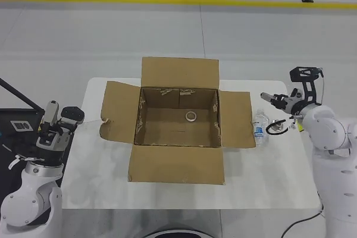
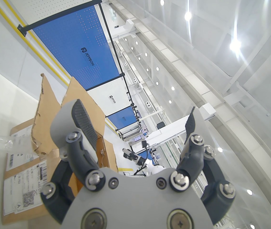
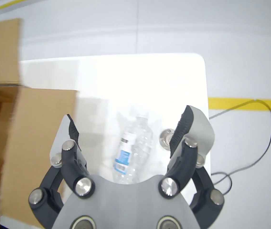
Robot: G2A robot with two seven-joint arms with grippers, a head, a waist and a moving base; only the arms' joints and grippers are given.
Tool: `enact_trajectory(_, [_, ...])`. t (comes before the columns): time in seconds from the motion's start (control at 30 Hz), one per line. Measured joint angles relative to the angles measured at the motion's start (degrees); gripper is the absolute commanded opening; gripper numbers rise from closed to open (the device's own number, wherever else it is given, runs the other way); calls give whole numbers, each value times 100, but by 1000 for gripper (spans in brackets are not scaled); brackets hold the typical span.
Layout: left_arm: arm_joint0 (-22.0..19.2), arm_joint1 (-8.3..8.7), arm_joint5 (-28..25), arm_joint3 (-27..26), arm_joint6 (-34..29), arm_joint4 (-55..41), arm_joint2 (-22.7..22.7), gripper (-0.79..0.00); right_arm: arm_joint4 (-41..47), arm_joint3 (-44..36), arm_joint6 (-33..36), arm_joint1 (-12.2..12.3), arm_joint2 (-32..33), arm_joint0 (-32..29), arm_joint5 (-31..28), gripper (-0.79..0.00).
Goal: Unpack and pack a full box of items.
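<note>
**White counter [image 1: 268, 178], open box [image 1: 176, 165] in the middle**

The cardboard box sits dead centre, all four flaps open. Just off its right flap, a clear bottle [image 1: 260, 128] lies on its side, and a small round metal piece [image 1: 277, 125] rests right beside it.

Bright, even light comes from the ceiling lamps [image 2: 235, 45], which flare into starry glare in my left wrist view. In my right wrist view the white tabletop [image 3: 125, 77] burns out and its far edge bows. Soft shadow sits inside the cardboard box [image 1: 166, 128].
</note>
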Motion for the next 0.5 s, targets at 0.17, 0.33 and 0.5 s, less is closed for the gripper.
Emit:
enact_trajectory(0.17, [0, 0, 0, 0, 0, 0, 0, 0, 304, -869, 312, -76, -846, 295, -304, 0])
enact_trajectory(0.33, [0, 0, 0, 0, 0, 0, 0, 0, 690, -494, 413, -238, -1940, 874, -428, -6])
enact_trajectory(0.5, [0, 0, 0, 0, 0, 0, 0, 0, 1207, 170, 234, -474, -2979, 1402, -455, 0])
